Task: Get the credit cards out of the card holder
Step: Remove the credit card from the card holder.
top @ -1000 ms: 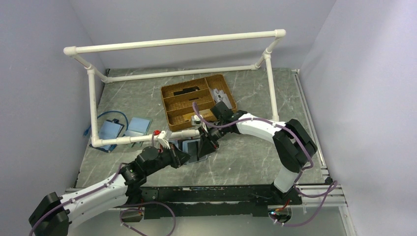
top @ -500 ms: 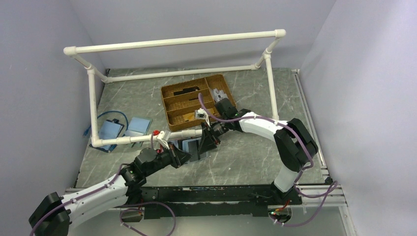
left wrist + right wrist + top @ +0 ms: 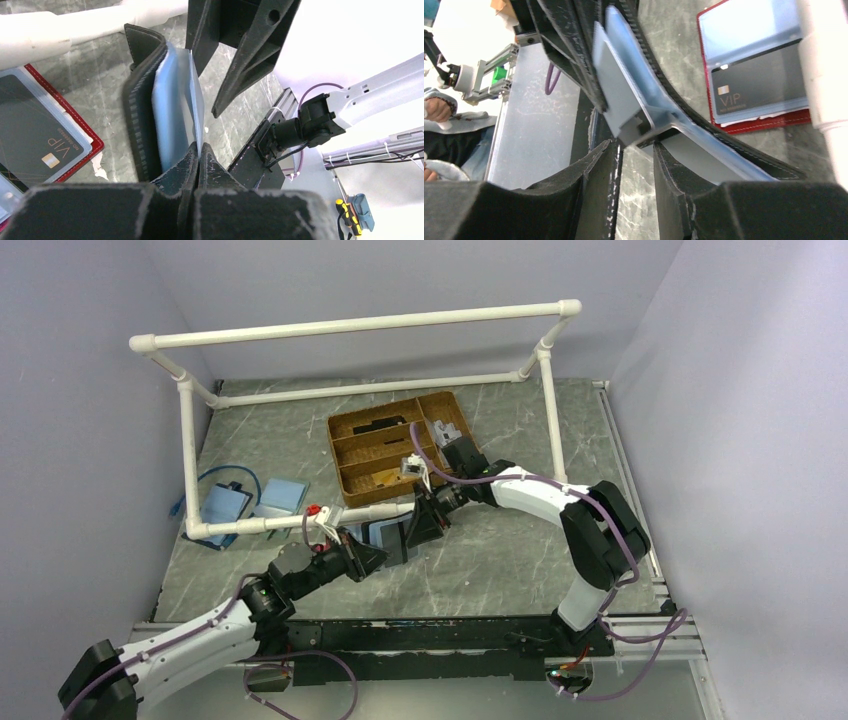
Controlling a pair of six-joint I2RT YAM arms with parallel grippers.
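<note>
Left gripper [image 3: 199,152] jaws pinch the black-edged folding card holder [image 3: 142,100], which stands upright. Right gripper [image 3: 634,146] jaws stand narrowly apart beside its light blue card [image 3: 619,90]. A red-edged open wallet [image 3: 45,135] lies lower left, and a white plastic pipe [image 3: 75,25] crowds the top of the frame.

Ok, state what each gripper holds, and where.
Left gripper: shut on the card holder, pinching its light-blue inner leaf's near edge. Right gripper: open, holding nothing.
</note>
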